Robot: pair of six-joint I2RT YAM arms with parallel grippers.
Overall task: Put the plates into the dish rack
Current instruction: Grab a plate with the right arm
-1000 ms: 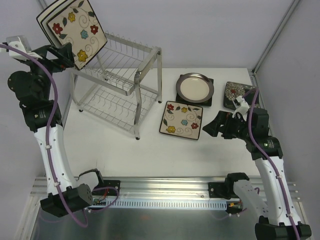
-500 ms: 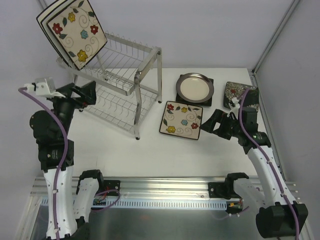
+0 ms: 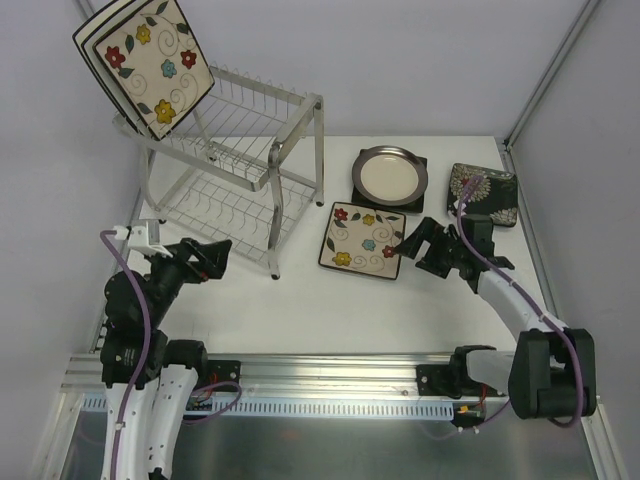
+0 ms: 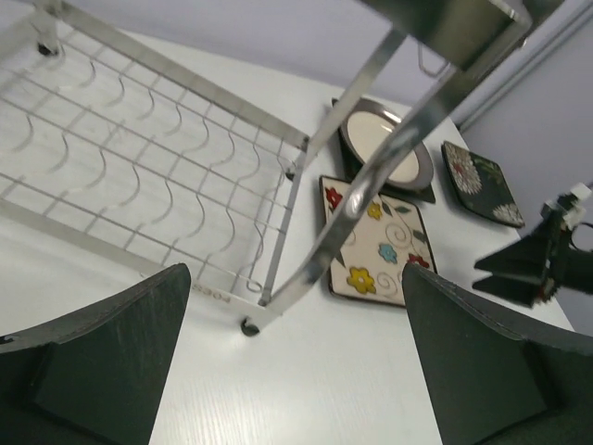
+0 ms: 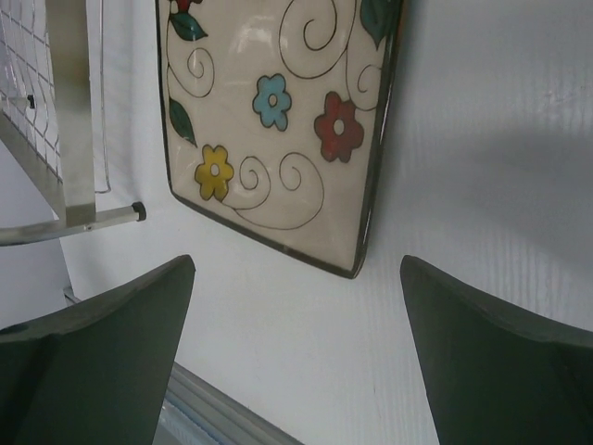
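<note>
Left claw (image 3: 214, 258): spread wide and empty, held high just left of the dish rack's front leg.
Right claw (image 3: 409, 250): also at full spread, holding nothing, down near the table just beside the right edge of the flat flowered plate (image 3: 363, 240).
Dish rack (image 3: 235, 170): stands at the far left of the table, with two racked plates (image 3: 150, 60) on the left end of its upper tier, the front one flowered. The lower tier is bare.
Waiting plates: besides the flat flowered plate, a round plate (image 3: 390, 175) sits on a dark square plate (image 3: 417, 205), and a dark bloom plate (image 3: 487, 188) lies at the far right.
Step in hand: we judge the right claw is lining up on the flat flowered plate (its near corner sits ahead, between the fingers, in the wrist view).
Risk, pushing: the plate lies flat, so a finger meeting the rim rather than slipping under it would shove the plate towards the rack leg.
Risk, slipping: a glazed rim pinched near one corner may swing or drop once lifted.
Risk, rack: the racked plates lean out to the left, and we think a knock to the frame could tip them.
</note>
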